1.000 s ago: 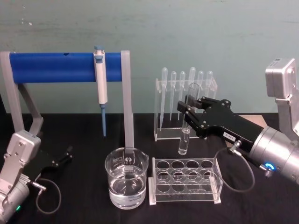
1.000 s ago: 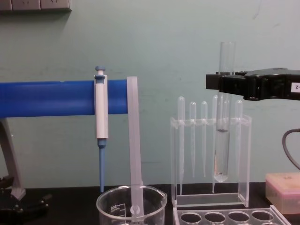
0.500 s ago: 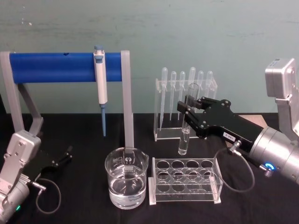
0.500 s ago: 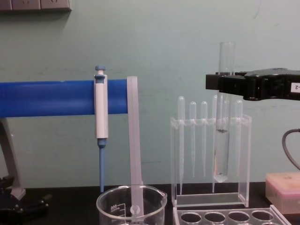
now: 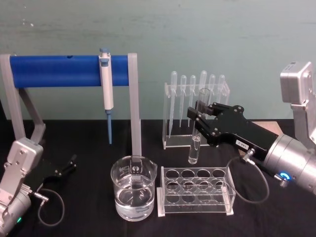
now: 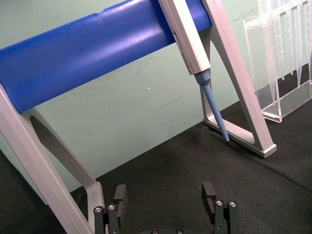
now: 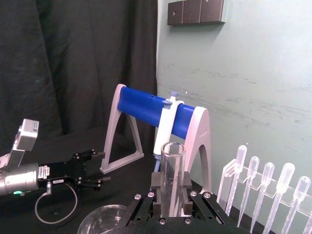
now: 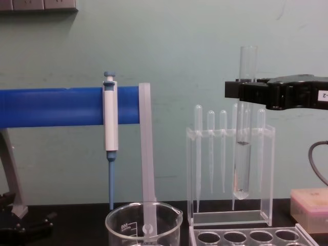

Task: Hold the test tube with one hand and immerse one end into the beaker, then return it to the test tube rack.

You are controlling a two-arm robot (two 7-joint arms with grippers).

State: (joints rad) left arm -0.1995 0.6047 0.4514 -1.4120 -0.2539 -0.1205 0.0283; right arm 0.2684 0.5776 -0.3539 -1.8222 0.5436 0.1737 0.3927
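Blue bar stand (image 5: 64, 70): a thick blue bar on two grey legs, standing behind the test tube rack (image 5: 194, 213) and off to its left.
Right arm: a silver wrist reaching in from the right, above and behind the test tube rack.
Right gripper (image 5: 199, 120): black, with its jaws pinched on the test tube (image 5: 193, 150) a little below the tube's open rim. Its small white label shows "-2" at the edge of the chest view; the rest is cut off.
Left gripper (image 6: 164, 192): low on the black table well to the left of the test tube rack, fingers spread apart with nothing between them.
Pipette rack (image 5: 170, 118): clear acrylic, directly behind the test tube rack, with a row of bulb-topped pipettes (image 5: 203, 81) hanging in it.
Test tube rack: clear, with two rows of round holes.
Beaker (image 5: 133, 187): just beside the test tube rack's left end, holding clear liquid. Its white graduation marks are too small to read.
Pipettor (image 5: 105, 84): white and blue, hung tip-down on the blue bar, behind and left of the test tube rack.
Test tube: upright in the air, its round bottom just behind the test tube rack's back row and in front of the pipette rack.
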